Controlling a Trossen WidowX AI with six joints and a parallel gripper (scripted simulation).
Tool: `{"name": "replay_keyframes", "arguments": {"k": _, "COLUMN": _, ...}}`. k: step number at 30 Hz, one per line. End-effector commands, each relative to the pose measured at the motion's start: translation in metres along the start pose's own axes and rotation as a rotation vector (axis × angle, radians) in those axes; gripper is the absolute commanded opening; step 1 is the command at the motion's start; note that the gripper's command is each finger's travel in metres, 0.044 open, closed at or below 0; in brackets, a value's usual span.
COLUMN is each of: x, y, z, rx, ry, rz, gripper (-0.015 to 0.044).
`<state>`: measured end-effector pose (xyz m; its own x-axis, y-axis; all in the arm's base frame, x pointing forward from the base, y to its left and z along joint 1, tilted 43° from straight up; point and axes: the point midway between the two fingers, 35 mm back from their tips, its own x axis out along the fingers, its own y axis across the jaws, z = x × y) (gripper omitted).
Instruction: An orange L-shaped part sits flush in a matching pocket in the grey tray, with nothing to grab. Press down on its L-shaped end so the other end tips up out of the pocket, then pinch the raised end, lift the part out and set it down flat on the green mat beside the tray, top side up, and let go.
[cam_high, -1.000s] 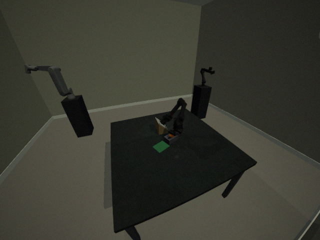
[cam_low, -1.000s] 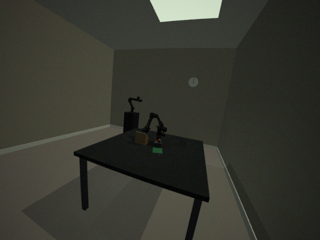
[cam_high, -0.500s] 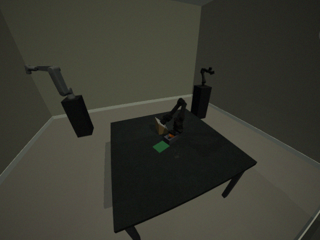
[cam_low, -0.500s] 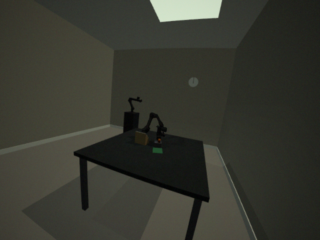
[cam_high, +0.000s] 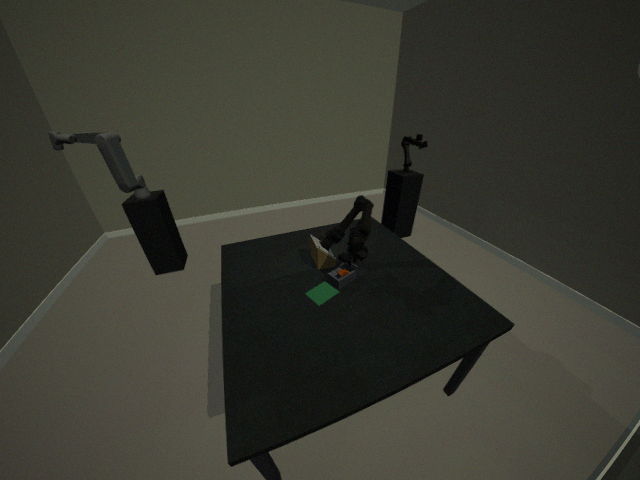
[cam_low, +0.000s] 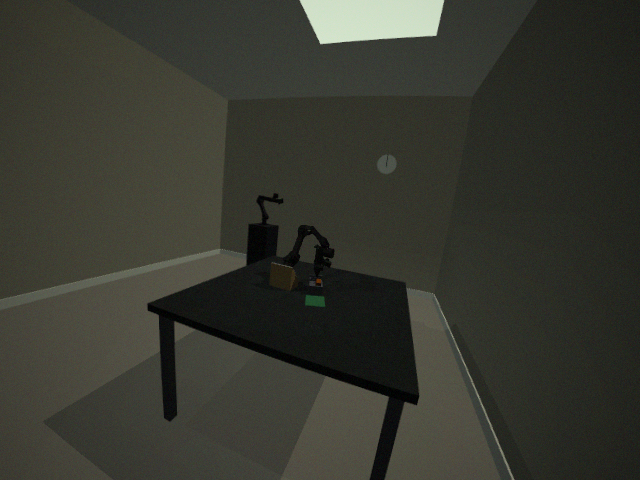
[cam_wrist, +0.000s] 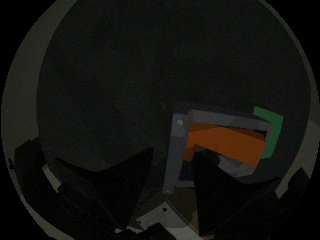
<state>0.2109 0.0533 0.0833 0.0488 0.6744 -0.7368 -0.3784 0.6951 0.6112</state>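
The orange part is in the grey tray. In the wrist view it is tilted: its end on the mat's side stands up out of the pocket, and its L-shaped end is low at the tray's left wall. My gripper is partly open, with nothing between its fingers. Its right fingertip is over the L-shaped end and seems to press on it; the contact is hidden. The green mat lies flat beside the tray, with nothing on it.
A tan wedge-shaped block with a pale top stands close beside the tray and near the arm. The tray's raised walls surround the pocket. Two other arms stand on pedestals away from the table.
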Motion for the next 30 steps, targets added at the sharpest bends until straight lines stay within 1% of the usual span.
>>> {"name": "replay_keyframes", "arguments": {"k": 1, "x": -0.044, "y": -0.006, "z": -0.001, "rx": 0.002, "ry": 0.000, "rz": -0.001, "gripper": 0.0180}}
{"name": "replay_keyframes", "arguments": {"k": 3, "x": -0.061, "y": -0.006, "z": -0.003, "rx": 0.001, "ry": -0.002, "rz": 0.005, "gripper": 0.0180}}
{"name": "replay_keyframes", "arguments": {"k": 4, "x": -0.064, "y": -0.006, "z": -0.003, "rx": 0.001, "ry": -0.003, "rz": 0.006, "gripper": 0.0180}}
{"name": "replay_keyframes", "arguments": {"k": 30, "x": -0.060, "y": -0.006, "z": -0.001, "rx": 0.000, "ry": -0.012, "rz": -0.002, "gripper": 0.0180}}
